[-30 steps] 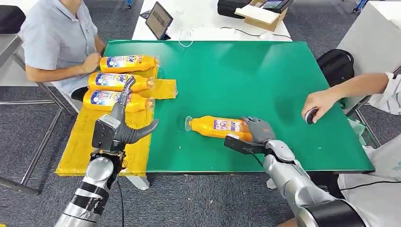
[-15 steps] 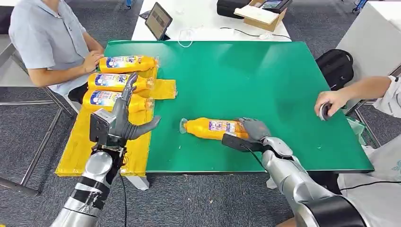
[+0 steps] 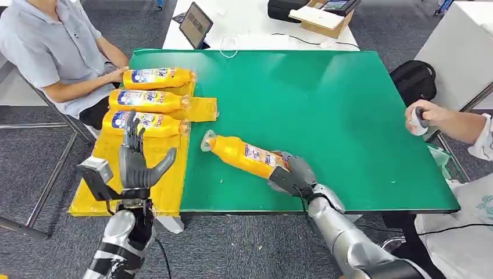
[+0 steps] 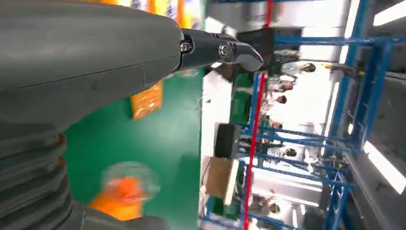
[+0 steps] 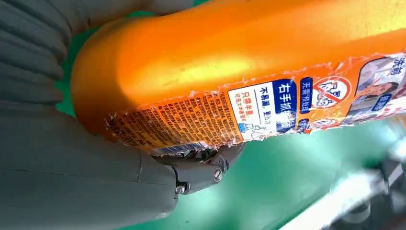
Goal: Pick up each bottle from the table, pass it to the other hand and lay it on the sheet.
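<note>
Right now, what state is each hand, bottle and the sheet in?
Right hand: grips the held bottle's base.
Held bottle: tilted, cap end toward the sheet.
Left hand: holds nothing, fingers apart, above the sheet.
Three bottles: lying on the sheet.
Yellow sheet: spread flat over the table's left edge.

Bright, even overhead light fills the head view, with soft faint shadows on the surface (image 3: 325, 104). In the left wrist view, ceiling lights at 3 o'clock blow out white and the bottle (image 4: 123, 191) at 7 o'clock blurs. The right wrist view shows glare on the bottle and a smeared 4 o'clock corner.
</note>
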You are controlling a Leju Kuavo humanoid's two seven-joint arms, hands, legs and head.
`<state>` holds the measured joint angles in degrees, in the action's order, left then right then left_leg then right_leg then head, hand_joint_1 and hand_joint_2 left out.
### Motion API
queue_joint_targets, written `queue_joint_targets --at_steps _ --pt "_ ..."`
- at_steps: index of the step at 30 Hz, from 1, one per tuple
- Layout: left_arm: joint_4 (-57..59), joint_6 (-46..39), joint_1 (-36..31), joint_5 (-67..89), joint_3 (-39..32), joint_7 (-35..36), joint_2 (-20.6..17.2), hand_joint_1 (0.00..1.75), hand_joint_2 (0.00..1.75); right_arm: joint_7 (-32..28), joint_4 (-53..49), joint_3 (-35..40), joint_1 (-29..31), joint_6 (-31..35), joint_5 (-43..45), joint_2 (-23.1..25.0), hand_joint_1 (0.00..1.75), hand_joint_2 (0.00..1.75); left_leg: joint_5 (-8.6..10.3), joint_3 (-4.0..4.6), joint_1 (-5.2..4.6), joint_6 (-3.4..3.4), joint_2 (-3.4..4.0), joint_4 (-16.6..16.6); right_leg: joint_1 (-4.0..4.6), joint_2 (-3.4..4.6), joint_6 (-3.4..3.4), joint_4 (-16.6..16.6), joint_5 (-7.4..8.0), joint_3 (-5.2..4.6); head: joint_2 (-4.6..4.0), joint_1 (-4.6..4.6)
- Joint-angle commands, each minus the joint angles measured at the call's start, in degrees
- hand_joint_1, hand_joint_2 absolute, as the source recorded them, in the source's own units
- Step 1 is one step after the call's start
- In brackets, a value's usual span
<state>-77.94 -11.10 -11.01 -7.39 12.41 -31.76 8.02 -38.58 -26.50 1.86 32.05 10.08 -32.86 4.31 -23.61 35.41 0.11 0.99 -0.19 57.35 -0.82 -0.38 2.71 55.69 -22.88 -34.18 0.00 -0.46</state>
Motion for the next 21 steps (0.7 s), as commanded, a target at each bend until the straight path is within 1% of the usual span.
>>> queue_joint_targets --at_steps 1,4,5,6,7,8,9,11,13,15,17,19,20,21 --pt "-5.5 -0.6 7.1 2.8 -3.4 -7.7 0.7 0.00 1.75 -0.8 -9.8 -5.1 -4.5 -3.6 12.3 3.2 1.75 1.75 -0.27 -0.38 0.03 -0.07 0.30 0.0 0.04 0.31 -0.14 0.0 -0.16 0.28 0.00 0.00" --pt "-6.1 -0.6 7.1 3.0 -3.3 -7.2 0.6 0.00 1.75 -0.7 -10.0 -5.0 -4.7 -3.6 12.5 3.2 1.75 1.75 -0.25 -0.25 0.05 -0.07 0.19 0.1 0.05 0.19 -0.14 0.1 -0.19 0.22 0.00 0.00" --pt "-8.1 -2.8 8.1 4.2 -4.3 -8.2 1.3 0.00 1.75 -1.4 -12.2 -5.5 -5.9 -3.3 14.9 3.4 1.75 1.75 -0.13 -0.12 0.01 -0.06 0.07 0.0 0.01 0.07 -0.10 0.0 -0.12 0.09 0.00 0.00" --pt "-12.7 -5.1 10.0 4.7 -6.1 -8.2 2.3 0.00 1.75 -1.4 -15.8 -5.3 -8.0 -2.9 17.8 3.6 1.75 1.75 -0.17 -0.17 0.02 -0.08 0.04 0.0 0.02 0.05 -0.13 0.1 -0.17 0.13 0.00 0.00" --pt "-15.5 -6.2 11.6 4.9 -7.3 -8.2 2.8 0.00 1.75 -1.4 -18.8 -5.0 -9.7 -1.8 19.1 3.6 1.75 1.75 -0.13 -0.07 0.02 -0.06 0.00 0.0 0.02 0.02 -0.09 0.0 -0.12 0.08 0.00 0.00" --pt "-17.3 -6.3 13.7 4.7 -8.0 -8.2 2.8 0.00 1.75 -0.9 -22.6 -4.0 -11.8 -0.3 18.9 3.5 1.75 1.75 -0.30 -0.34 0.06 -0.11 0.04 0.1 0.06 0.07 -0.19 0.1 -0.29 0.34 0.00 0.00" --pt "-16.9 -5.7 14.9 4.4 -7.9 -8.2 2.3 0.00 1.75 -0.5 -25.0 -3.0 -13.0 0.2 18.6 3.2 1.75 1.75 -0.14 -0.02 0.04 -0.05 0.11 0.0 0.04 0.12 -0.08 0.0 -0.09 0.01 0.00 -0.02" --pt "-14.9 -2.1 16.2 4.1 -6.5 -5.5 1.1 0.00 1.75 0.3 -27.8 -1.1 -14.2 0.4 18.1 2.4 1.75 1.75 -0.19 -0.16 0.02 -0.06 0.16 0.0 0.02 0.17 -0.10 0.0 -0.13 0.13 0.00 0.00" --pt "-13.9 -1.9 16.4 4.1 -6.4 -6.5 1.4 0.00 1.75 0.5 -28.1 -1.0 -14.2 0.5 18.1 2.4 1.75 1.75 -0.24 -0.22 -0.03 -0.09 0.11 0.0 -0.02 0.12 -0.11 0.0 -0.19 0.17 0.00 -0.02" --pt "-13.4 -1.9 16.0 4.2 -6.3 -6.7 1.6 0.00 1.75 0.6 -28.0 -0.9 -14.1 0.5 18.2 2.4 1.75 1.75 -0.14 0.02 -0.01 -0.07 0.03 0.0 -0.01 0.05 -0.07 0.0 -0.11 -0.03 0.00 0.00" --pt "-13.3 -1.9 15.7 4.1 -6.3 -6.7 1.6 0.00 1.75 0.6 -27.8 -0.9 -14.1 0.5 18.2 2.4 1.75 1.75 -0.20 -0.05 0.02 -0.09 0.11 0.0 0.02 0.12 -0.10 0.0 -0.13 0.02 0.00 0.00" --pt "-13.3 -1.9 15.7 4.1 -6.3 -6.7 1.6 0.00 1.75 0.6 -27.8 -0.9 -14.1 0.5 18.2 2.4 1.75 1.75 -0.11 0.06 0.00 -0.08 0.01 0.0 0.00 0.02 -0.07 0.0 -0.09 -0.07 0.00 0.00" --pt "-12.5 0.1 15.6 4.2 -5.4 -4.6 0.8 0.00 1.75 0.3 -27.4 -0.4 -13.8 0.5 18.2 2.1 1.75 1.75 -0.17 -0.06 0.00 -0.10 0.03 0.0 0.00 0.05 -0.11 0.0 -0.14 0.04 0.00 0.00" --pt "-9.9 3.7 15.6 4.7 -3.4 -2.2 -0.2 0.00 1.75 -0.8 -28.5 1.2 -13.9 -0.1 17.7 1.8 1.75 1.75 -0.12 0.01 0.00 -0.08 0.03 0.0 0.00 0.05 -0.08 0.0 -0.09 -0.02 0.00 0.02"
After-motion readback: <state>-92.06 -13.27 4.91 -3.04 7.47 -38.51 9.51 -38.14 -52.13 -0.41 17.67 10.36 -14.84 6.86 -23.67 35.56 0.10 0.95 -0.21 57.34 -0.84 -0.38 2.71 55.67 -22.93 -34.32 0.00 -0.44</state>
